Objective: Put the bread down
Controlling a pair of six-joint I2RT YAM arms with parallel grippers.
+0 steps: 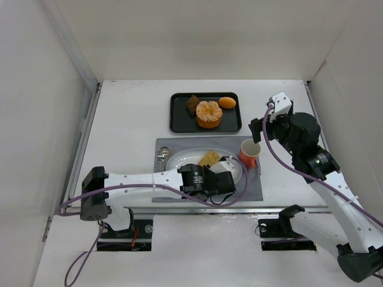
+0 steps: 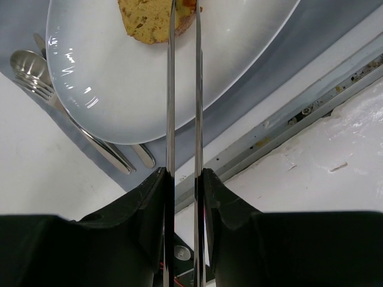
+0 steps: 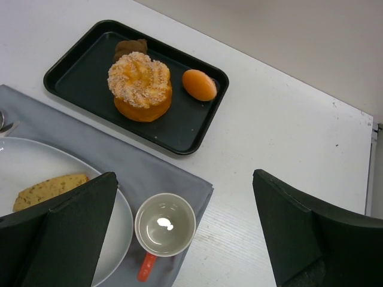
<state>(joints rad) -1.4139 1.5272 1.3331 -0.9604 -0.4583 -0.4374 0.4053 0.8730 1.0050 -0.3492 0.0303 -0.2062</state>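
Currently, the left gripper (image 2: pixel 184 7) has its two long thin metal blades together, tips clamped on the right edge of the flat golden-tan speckled bread slice (image 2: pixel 149 21); a sliver of crust shows between them. The bread slice looks to rest on the white oval glossy plate (image 2: pixel 119 89), at the end far from the gripper body. Judged: placing is nearly done and release is the step.

To do it well:
- Part the blades gently and only a little.
- Back off along the blade line, not sideways, so the crumbly slice doesn't drag or cling to a blade.

Left of the blades, a silver metal fork and spoon (image 2: pixel 36 75) lie beside the plate rim on the grey rectangular placemat (image 3: pixel 90 134). The plate holds only the bread slice.

Beyond the blade tips, well apart, is a black rectangular tray (image 3: pixel 185 116). It holds a round orange sugar-crusted pastry (image 3: pixel 139 85), a dark brown chunk (image 3: pixel 128 46) right behind it and a small smooth orange oval (image 3: pixel 199 84) beside it.

Right of the blades, under the right gripper (image 3: pixel 184 176), an orange cup with white inside (image 3: pixel 164 226) sits empty on the placemat corner. The right gripper's black fingers stand wide apart, holding nothing, above the white tabletop (image 3: pixel 287 137).
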